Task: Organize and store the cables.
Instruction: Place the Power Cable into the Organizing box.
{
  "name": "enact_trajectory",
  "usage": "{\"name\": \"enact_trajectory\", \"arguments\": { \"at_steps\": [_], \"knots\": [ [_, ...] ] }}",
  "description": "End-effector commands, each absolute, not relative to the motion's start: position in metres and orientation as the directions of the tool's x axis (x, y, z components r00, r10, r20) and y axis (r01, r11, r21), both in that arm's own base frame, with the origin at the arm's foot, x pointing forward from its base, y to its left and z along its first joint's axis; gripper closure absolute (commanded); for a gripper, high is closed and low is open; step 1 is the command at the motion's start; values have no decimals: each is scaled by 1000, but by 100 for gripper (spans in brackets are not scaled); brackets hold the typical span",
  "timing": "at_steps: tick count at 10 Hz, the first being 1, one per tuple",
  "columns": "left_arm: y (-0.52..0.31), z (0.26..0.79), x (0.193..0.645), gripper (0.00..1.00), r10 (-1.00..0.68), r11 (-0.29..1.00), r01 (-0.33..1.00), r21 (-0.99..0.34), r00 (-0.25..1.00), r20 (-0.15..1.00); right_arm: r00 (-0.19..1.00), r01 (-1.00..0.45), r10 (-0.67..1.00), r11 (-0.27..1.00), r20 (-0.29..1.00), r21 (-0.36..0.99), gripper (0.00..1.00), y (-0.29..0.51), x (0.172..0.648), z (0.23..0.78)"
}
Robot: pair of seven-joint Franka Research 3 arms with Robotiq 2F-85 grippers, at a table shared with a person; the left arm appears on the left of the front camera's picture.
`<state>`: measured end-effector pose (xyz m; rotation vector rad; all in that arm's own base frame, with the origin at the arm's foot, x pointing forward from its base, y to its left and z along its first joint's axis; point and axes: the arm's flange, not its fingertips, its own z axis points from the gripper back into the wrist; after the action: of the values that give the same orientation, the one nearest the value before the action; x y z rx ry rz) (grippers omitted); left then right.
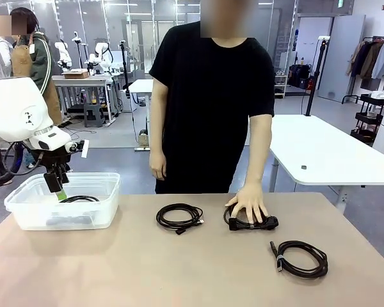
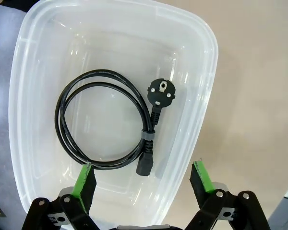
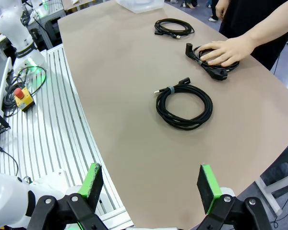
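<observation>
1. My left gripper (image 2: 144, 178) hangs wide open, empty, above the bin (image 2: 209, 57); one cable (image 2: 162, 92) lies coiled inside, mid-frame.
2. My right gripper (image 3: 151, 184) gapes empty; the table coil (image 3: 161, 108) mid-frame looks light and floppy, so I'd pinch its banded strands.

Tan table (image 1: 147, 268), clear bin (image 1: 110, 190), three coiled cables (image 1: 304, 272)

We can make out no lettering, label, brand or number clear enough to read anywhere here.
</observation>
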<state>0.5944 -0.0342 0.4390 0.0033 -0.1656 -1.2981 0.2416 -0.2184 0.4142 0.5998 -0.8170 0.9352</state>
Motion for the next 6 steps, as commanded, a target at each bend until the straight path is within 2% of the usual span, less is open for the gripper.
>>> {"name": "enact_trajectory", "arguments": {
  "at_steps": [1,6],
  "knots": [
    [-31,439,596,0,-956,280,954,108,267,124,322,-880,454,467,830,86,0,-220,242,414],
    [-31,439,596,0,-956,280,954,108,267,124,322,-880,454,467,830,86,0,-220,242,414]
  ]
}}
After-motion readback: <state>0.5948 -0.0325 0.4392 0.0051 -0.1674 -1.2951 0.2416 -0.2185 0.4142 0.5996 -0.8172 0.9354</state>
